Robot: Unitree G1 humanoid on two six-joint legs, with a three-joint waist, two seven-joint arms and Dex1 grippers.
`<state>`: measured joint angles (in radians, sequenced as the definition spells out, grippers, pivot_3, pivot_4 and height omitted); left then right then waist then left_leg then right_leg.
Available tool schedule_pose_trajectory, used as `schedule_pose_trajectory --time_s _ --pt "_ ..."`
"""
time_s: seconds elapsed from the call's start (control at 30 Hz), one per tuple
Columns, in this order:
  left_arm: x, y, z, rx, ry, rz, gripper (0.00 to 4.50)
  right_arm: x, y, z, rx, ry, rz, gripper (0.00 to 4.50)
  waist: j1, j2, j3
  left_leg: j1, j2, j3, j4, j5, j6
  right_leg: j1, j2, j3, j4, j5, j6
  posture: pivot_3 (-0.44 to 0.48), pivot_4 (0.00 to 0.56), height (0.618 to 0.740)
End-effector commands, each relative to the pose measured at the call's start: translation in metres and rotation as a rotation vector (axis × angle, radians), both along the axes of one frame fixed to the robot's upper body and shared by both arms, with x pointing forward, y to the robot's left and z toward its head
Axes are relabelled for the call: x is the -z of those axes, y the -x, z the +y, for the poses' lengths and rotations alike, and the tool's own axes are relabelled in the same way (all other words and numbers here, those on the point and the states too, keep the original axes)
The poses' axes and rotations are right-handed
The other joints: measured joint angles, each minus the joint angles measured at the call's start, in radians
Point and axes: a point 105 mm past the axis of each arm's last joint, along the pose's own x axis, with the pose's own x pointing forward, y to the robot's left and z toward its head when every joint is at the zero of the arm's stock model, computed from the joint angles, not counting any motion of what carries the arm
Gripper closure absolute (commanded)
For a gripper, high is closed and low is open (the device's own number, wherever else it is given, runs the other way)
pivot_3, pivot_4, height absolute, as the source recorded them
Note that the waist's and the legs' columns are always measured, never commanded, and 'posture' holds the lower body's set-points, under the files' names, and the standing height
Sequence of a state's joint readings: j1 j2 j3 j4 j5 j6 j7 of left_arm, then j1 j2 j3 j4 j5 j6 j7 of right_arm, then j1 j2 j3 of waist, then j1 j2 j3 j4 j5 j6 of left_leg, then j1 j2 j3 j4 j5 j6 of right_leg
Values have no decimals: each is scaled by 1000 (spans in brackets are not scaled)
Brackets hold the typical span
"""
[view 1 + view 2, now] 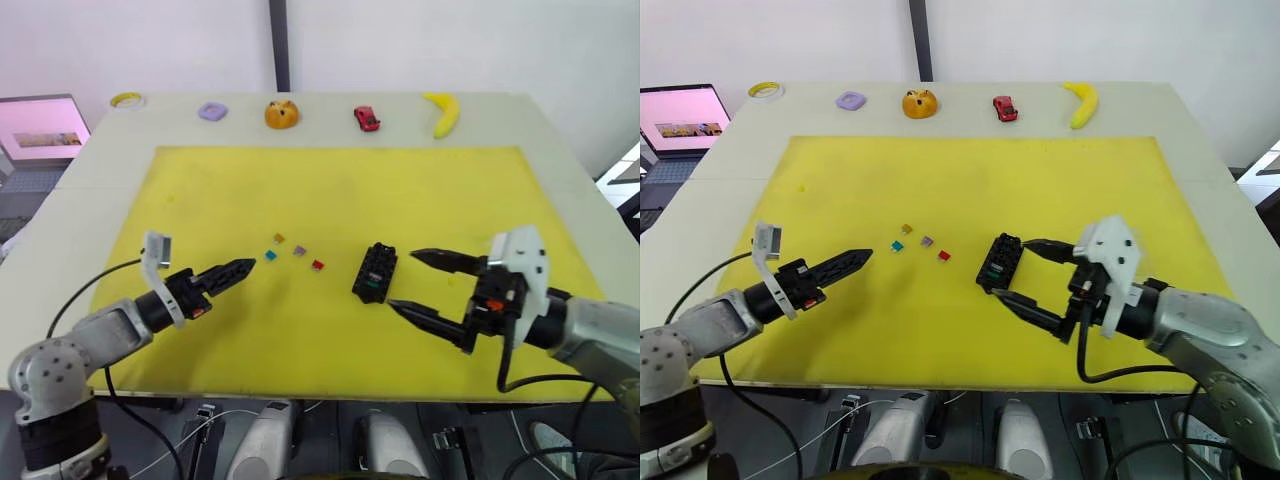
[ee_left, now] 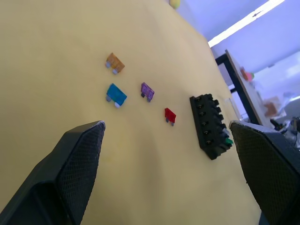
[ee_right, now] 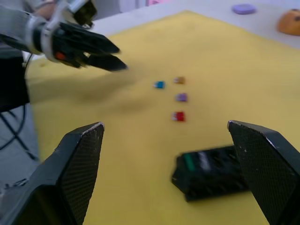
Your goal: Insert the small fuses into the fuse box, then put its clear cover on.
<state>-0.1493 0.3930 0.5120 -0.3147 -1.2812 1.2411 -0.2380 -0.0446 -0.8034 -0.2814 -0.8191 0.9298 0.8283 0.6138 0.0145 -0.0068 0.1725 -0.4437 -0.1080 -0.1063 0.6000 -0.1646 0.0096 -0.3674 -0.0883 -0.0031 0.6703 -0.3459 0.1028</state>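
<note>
**Both pincers open, four fuses waiting beside the box**

The small black rectangular plastic fuse box [image 1: 375, 272] is lying on the yellow mat [image 1: 340, 190] covering the tabletop, with a green fuse [image 2: 228, 140] apparently sitting in one end slot. At the box's 9 o'clock, four loose chips are resting apart from it: the olive-brown fuse [image 1: 279, 238], blue fuse [image 1: 270, 255], grey-purple fuse [image 1: 299, 250] and red fuse [image 1: 317, 265]. The right pincer [image 1: 428, 286] is hovering wide open, holding nothing, just at the box's 3 o'clock. The left pincer [image 1: 236, 270] is also spread and empty, pointing toward the chips. Judging from this, the left should be closing squarely on one chip's flat sides while the right is steadying the box. I cannot make out the clear cover.
</note>
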Motion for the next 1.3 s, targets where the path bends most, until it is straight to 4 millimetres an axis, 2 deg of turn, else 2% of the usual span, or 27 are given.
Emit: schedule_pose_trajectory --time_s 0.03,0.37,0.73,1.3 --pt "-6 -5 -10 -13 47 -9 0 -4 -3 7 -21 -9 -33 63 0 -1 0 0 0 0 0 0 0 0 0 0 0 0 0 0 150 735" --pt "7 -16 -20 -90 115 102 0 -1 -10 21 -74 10 -44 63 -2 -1 -1 0 0 0 0 0 0 0 0 0 0 0 0 0 150 735" --pt "18 -26 -28 -141 243 182 0 4 -11 23 -67 12 -42 63 0 -1 -1 0 0 0 1 0 0 1 0 0 1 0 0 0 150 735" --pt "32 -31 -48 -88 193 249 0 5 -16 17 -38 34 -48 63 15 -1 -2 1 -1 0 2 0 0 2 0 0 0 0 0 0 150 735"
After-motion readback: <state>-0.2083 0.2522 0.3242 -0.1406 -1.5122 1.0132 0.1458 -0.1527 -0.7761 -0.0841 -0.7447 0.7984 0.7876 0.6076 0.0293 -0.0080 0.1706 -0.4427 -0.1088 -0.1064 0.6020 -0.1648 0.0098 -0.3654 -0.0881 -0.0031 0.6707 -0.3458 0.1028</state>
